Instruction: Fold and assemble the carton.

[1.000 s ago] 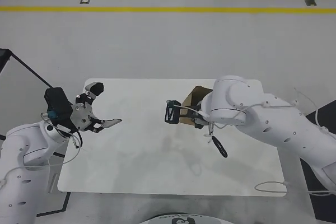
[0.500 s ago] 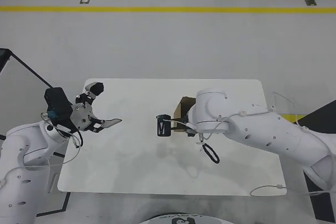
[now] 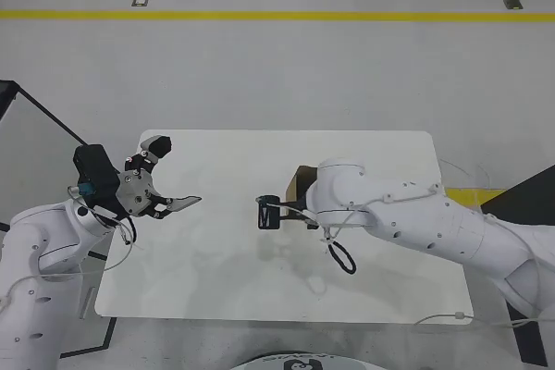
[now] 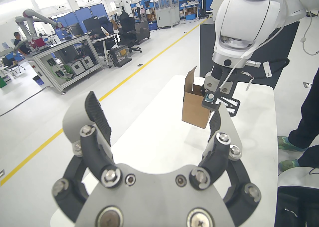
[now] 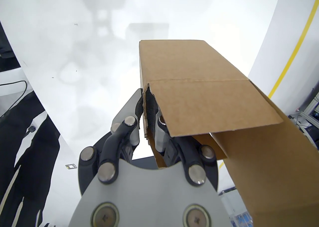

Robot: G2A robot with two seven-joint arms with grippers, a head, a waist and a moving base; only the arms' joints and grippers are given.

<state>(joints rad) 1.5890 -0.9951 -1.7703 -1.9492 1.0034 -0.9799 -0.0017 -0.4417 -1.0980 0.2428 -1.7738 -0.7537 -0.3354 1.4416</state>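
In the top view, left of centre, you are seeing the left pincer (image 3: 178, 172) hovering over the left part of the white rectangular desk (image 3: 213, 277). Its two fingers are spreading wide and gripping nothing. Right of centre, the brown cardboard carton (image 3: 302, 178) is sitting partly hidden under the right arm's white wrist, over the desk's middle. The right pincer (image 5: 149, 106) is clamping tight on one thin cardboard wall of the carton, with a finger pressing on each side. In the left wrist view the carton is standing upright with one flap pointing up. You cannot tell whether its base is touching the desk.
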